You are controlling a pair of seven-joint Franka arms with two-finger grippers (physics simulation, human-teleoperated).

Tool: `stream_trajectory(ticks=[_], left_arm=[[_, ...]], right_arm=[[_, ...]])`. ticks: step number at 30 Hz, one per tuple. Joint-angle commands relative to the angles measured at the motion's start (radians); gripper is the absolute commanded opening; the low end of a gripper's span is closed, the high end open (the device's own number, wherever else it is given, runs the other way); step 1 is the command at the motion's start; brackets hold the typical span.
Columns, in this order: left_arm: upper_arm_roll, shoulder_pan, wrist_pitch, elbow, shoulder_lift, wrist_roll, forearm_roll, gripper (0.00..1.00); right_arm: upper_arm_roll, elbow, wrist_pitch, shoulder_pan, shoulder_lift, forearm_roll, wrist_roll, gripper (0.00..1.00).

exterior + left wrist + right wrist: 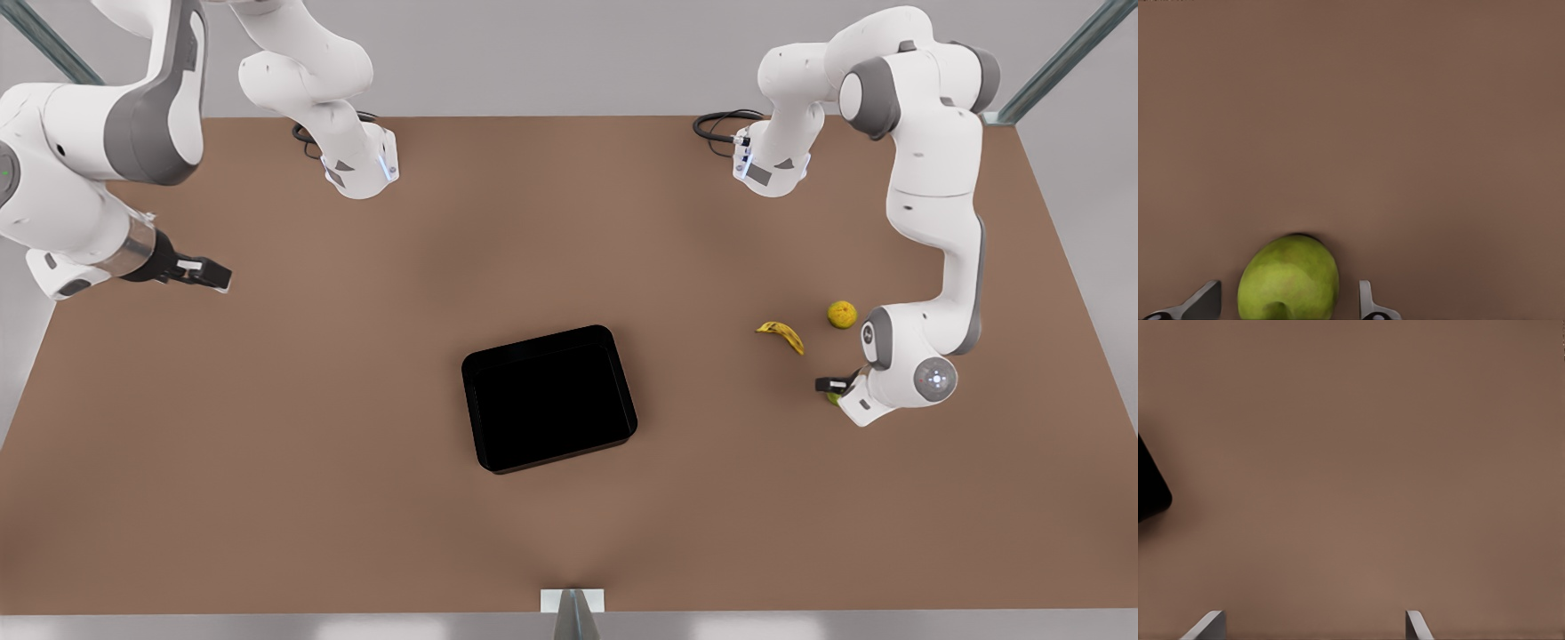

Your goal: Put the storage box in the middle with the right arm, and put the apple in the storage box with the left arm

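The black storage box (pixel 537 343) lies near the middle of the brown table, slightly turned; one of its corners (pixel 1148 487) shows in the right wrist view. The pale-green apple (pixel 1288 283) rests on the table at the front view's right, mostly hidden under the arm there (pixel 834 399). My left gripper (pixel 832 389) is lowered around it, open, with a finger (pixel 1368 303) on each side and a small gap to the fruit. My right gripper (pixel 212 275) hangs open above bare table at the front view's left, well away from the box.
A spotted yellow banana (pixel 782 335) and a yellow-orange round fruit (pixel 842 314) lie just beyond the left gripper. The two arm bases (pixel 360 169) (pixel 772 169) stand at the far edge with cables.
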Motion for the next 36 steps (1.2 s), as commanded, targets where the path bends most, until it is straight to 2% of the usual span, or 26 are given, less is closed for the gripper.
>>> stream_trajectory(ticks=[1, 2, 3, 6, 7, 9, 12, 13, 14, 15, 20, 24, 27, 28, 29, 32, 33, 35, 36], left_arm=[[-0.001, 0.000, 0.021, 0.000, 0.000, 0.029, -0.001, 0.79], [-0.001, 0.000, 0.020, 0.000, 0.000, 0.029, -0.001, 0.69], [0.001, 0.000, 0.020, 0.000, 0.000, 0.029, -0.001, 0.65], [-0.001, 0.000, 0.020, 0.002, -0.002, 0.020, -0.001, 0.63], [0.001, 0.000, 0.020, 0.002, -0.005, 0.019, -0.001, 0.58], [0.001, 0.000, 0.003, 0.005, -0.043, -0.012, -0.001, 0.58], [-0.005, -0.131, -0.175, 0.045, -0.163, -0.355, -0.016, 0.58], [-0.041, -0.157, -0.261, 0.105, -0.172, -0.435, -0.030, 0.58], [-0.041, -0.221, -0.394, 0.236, -0.137, -0.536, -0.037, 0.58], [-0.044, -0.272, -0.430, 0.309, -0.111, -0.624, -0.039, 0.58], [-0.047, -0.592, -0.417, 0.608, 0.096, -1.089, -0.128, 0.58], [-0.082, -0.641, -0.364, 0.730, 0.185, -1.175, -0.175, 0.58], [-0.133, -0.641, -0.215, 0.747, 0.237, -1.212, -0.175, 0.58], [-0.134, -0.641, -0.206, 0.747, 0.245, -1.221, -0.175, 0.62], [-0.134, -0.648, -0.206, 0.743, 0.243, -1.212, -0.174, 1.00], [-0.131, -0.646, -0.239, 0.738, 0.214, -1.209, -0.162, 1.00], [-0.122, -0.645, -0.327, 0.743, 0.193, -1.193, -0.162, 1.00], [-0.068, -0.588, -0.644, 0.749, 0.057, -1.037, -0.163, 1.00], [0.060, -0.562, -0.894, 0.757, -0.074, -0.832, -0.158, 1.00]], right_arm=[[-0.001, 0.000, -0.005, -0.008, 0.001, 0.000, 0.004, 1.00], [-0.003, 0.000, -0.005, -0.008, 0.001, 0.000, 0.004, 1.00], [-0.001, 0.000, -0.005, -0.008, 0.001, 0.000, 0.004, 1.00], [-0.003, -0.001, -0.026, -0.008, 0.003, 0.000, 0.003, 1.00], [-0.001, -0.001, -0.025, -0.008, 0.004, 0.000, 0.003, 1.00], [-0.003, 0.000, -0.025, -0.008, 0.004, 0.000, 0.003, 1.00], [-0.001, 0.000, -0.021, -0.008, 0.006, 0.000, 0.003, 1.00], [-0.003, 0.000, -0.018, -0.008, 0.009, 0.000, 0.003, 1.00], [-0.003, 0.000, -0.018, -0.008, 0.010, -0.001, 0.001, 1.00], [-0.004, 0.000, -0.018, -0.008, 0.010, -0.001, 0.001, 1.00], [-0.004, 0.002, -0.021, -0.008, 0.012, -0.001, 0.003, 1.00], [-0.004, 0.000, -0.023, -0.008, 0.015, 0.000, 0.003, 1.00], [-0.004, 0.000, -0.025, -0.008, 0.016, 0.000, 0.003, 1.00], [-0.004, 0.000, -0.025, -0.008, 0.016, 0.000, 0.003, 1.00], [-0.004, 0.000, -0.023, -0.008, 0.016, 0.000, 0.003, 1.00], [-0.003, 0.000, -0.023, -0.008, 0.018, 0.000, 0.003, 1.00], [-0.003, 0.000, -0.023, -0.008, 0.018, 0.000, 0.003, 1.00], [-0.004, 0.000, -0.023, -0.008, 0.018, 0.000, 0.003, 1.00], [-0.004, 0.000, -0.023, -0.008, 0.018, 0.000, 0.001, 1.00]])
